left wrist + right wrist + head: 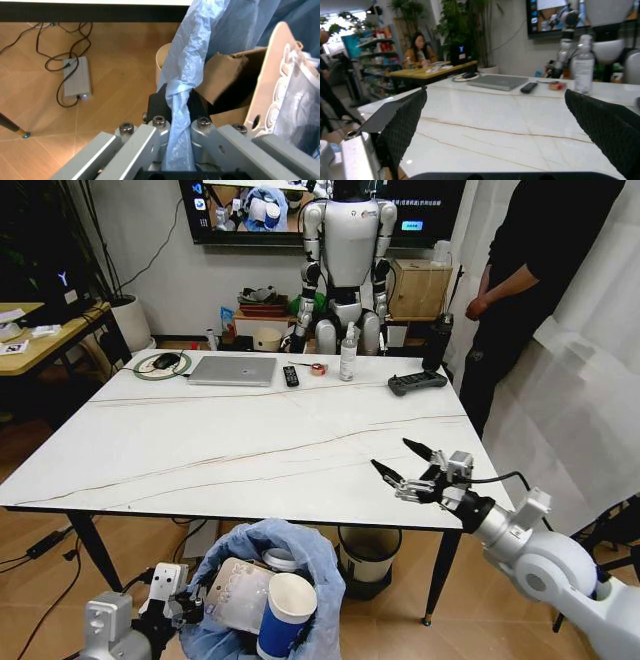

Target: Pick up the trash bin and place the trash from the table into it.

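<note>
Trash bin (262,592) is hanging just below the near edge of the table (230,450), on my left side, and it's already stuffed: a blue-white paper cup (287,612), a clear packet (236,595) and torn brown cardboard (227,77) poking out of the pale-blue liner bag (182,93).

My left gripper (176,123) is clenched on the liner, with just a twisted strand of it pinched between its fingers. I'd call that a so-so grab. The bag film looks thin, crinkly and slippery, and as the fingers only have plastic and not the hard rim under it, the bin could slide or the liner could tear. The bin itself seems light, the load is mostly paper and packaging, so weight isn't my worry, tilt is. It hangs from one side of the liner, and the cup sits high enough to tip out. I'd keep it level and move slow.

My right gripper (411,469) hovers over the near right part of the tabletop, fingers spread wide, holding nothing. I don't spot any litter on the marble from here, just the laptop (233,370), remote (290,375), bottle (348,353) and black controller (416,382) at the far end.
</note>
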